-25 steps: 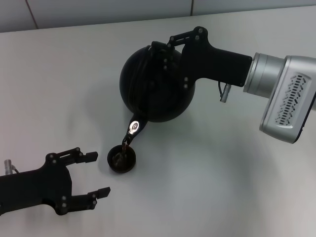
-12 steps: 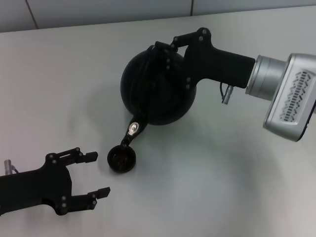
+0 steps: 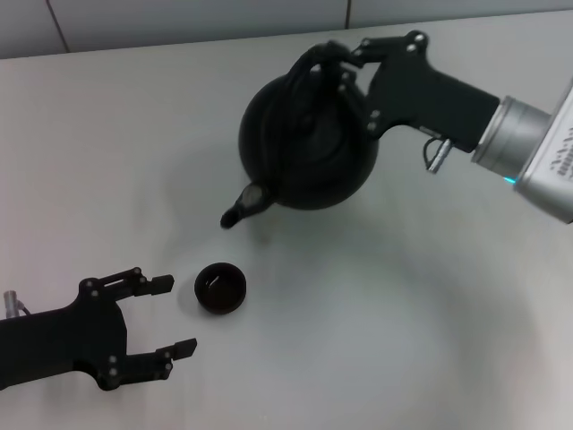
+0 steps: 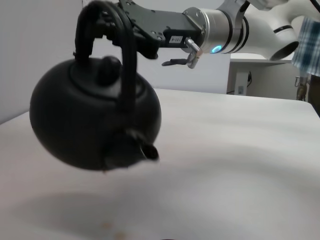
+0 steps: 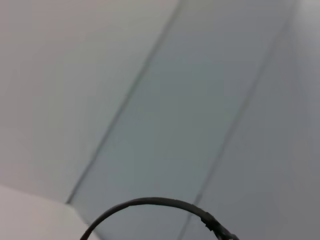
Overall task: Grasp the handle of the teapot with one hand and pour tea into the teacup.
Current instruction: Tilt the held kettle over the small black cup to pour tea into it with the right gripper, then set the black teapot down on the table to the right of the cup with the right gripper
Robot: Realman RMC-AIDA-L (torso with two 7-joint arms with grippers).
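The round black teapot [image 3: 304, 143] hangs in the air above the table, its short spout [image 3: 242, 206] pointing toward the teacup. My right gripper [image 3: 345, 67] is shut on the arched black handle [image 3: 315, 61] at the pot's top. In the left wrist view the teapot [image 4: 90, 125] is still tipped forward, its spout low. The small black teacup [image 3: 220, 288] sits on the table below and to the left of the spout, with a dark glossy pool of tea inside. No stream shows. My left gripper [image 3: 177, 315] is open, just left of the cup.
The white table [image 3: 376, 322] ends at a grey panelled wall [image 3: 179, 18] behind it. The right wrist view shows the wall and a thin black arc [image 5: 150, 202].
The right gripper has lifted the teapot up and to the right and tilted it back toward level. The spout has left the cup and the stream has stopped. The left arm stayed put.
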